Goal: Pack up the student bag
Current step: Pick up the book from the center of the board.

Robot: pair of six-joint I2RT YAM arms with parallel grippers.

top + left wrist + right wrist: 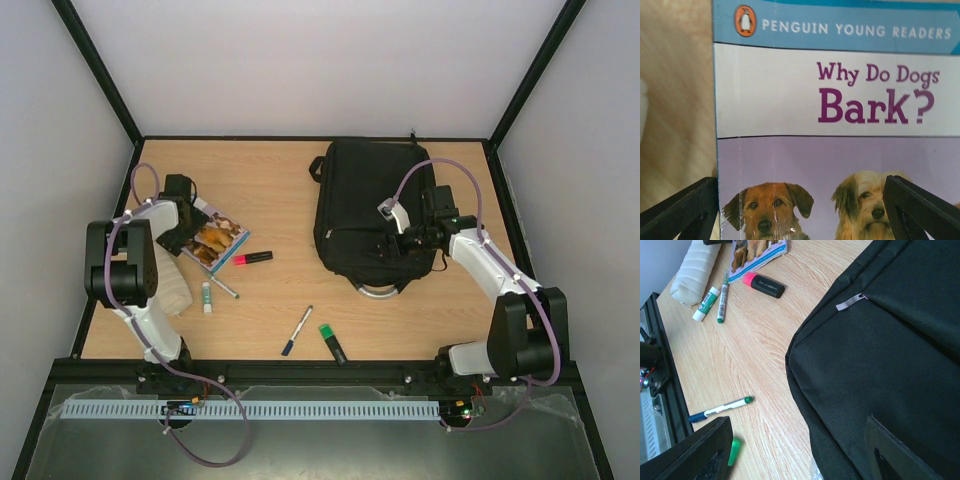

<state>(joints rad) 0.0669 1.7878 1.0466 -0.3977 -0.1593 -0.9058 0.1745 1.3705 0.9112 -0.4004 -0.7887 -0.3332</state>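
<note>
one student bag, beneath right tool

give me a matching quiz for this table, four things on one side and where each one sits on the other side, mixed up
Things
1. student bag
2. book
3. pink highlighter
4. green highlighter

Places
a. lying just right of the book
b. near edge, beside the blue pen
c. left side, next to the white cloth roll
d. right half of the table

Pairs: 1-d, 2-c, 3-a, 4-b
</note>
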